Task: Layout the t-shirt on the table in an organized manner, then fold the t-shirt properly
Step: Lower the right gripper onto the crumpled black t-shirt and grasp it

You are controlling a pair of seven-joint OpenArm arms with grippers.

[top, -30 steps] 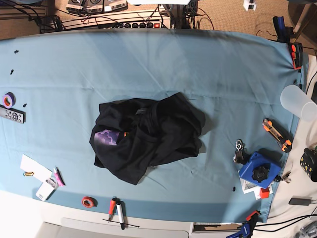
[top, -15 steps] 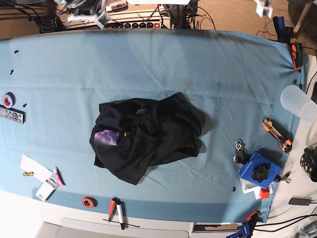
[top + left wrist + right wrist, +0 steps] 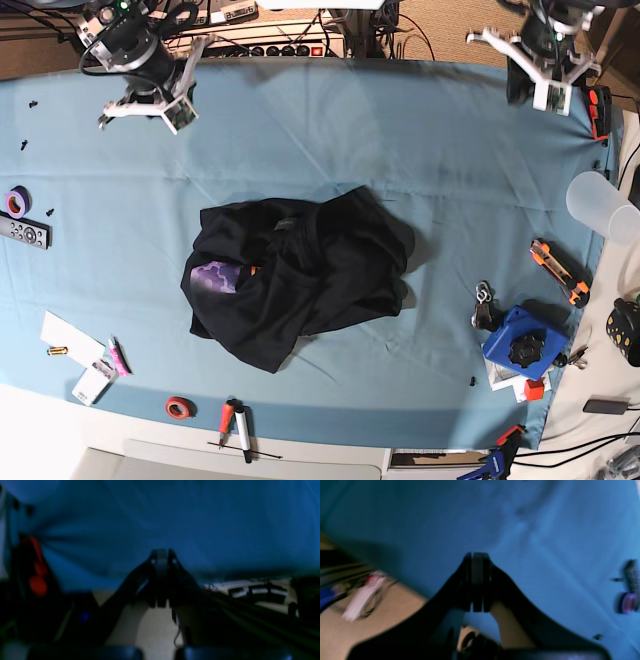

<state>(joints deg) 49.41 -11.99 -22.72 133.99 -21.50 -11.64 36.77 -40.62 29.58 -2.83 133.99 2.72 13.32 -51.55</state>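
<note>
T-shirt (image 3: 298, 282) is lying crumpled mid-table (image 3: 450, 180), purple print peeking out at one side. Advisable: pinching two outer edges and spreading before folding. Screwdriver (image 3: 228, 420), tape roll (image 3: 180, 407) and knife (image 3: 558, 270) are crowding the margins. Beyond, left gripper (image 3: 535, 68) and right gripper (image 3: 143, 88) are hovering closed, gripping nothing.

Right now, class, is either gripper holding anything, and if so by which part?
Nothing is held. The left gripper and right gripper are both shut on nothing, above the table, far from the crumpled t-shirt.
</note>
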